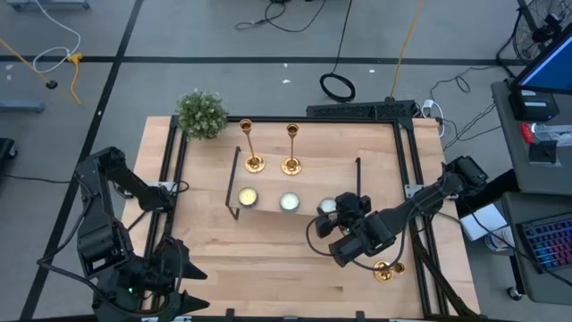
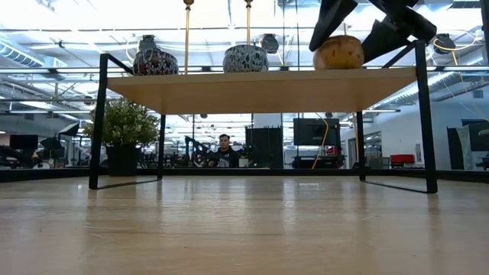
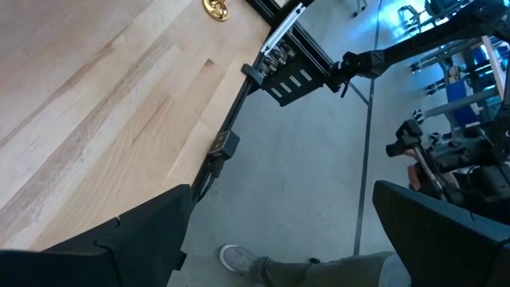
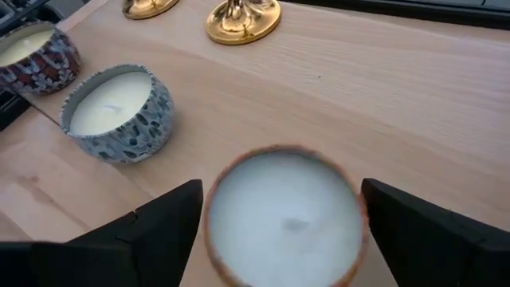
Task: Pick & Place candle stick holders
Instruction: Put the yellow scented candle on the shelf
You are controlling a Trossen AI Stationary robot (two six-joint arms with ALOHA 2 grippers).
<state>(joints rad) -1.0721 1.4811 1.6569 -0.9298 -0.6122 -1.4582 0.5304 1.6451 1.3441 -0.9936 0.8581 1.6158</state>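
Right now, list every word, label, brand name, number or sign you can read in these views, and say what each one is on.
None: no text can be read in any view.
Candle tins on the shelf: speckled patterns only, no label visible.
Gold candle stick holders: plain metal, no marking.
Screen beside the table: too small to read.

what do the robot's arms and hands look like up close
Both arms are dark, almost black, jointed segments with black cables looping alongside. The left hand and right hand each end in two broad, flat, matte black wedge-shaped fingers. No markings show.
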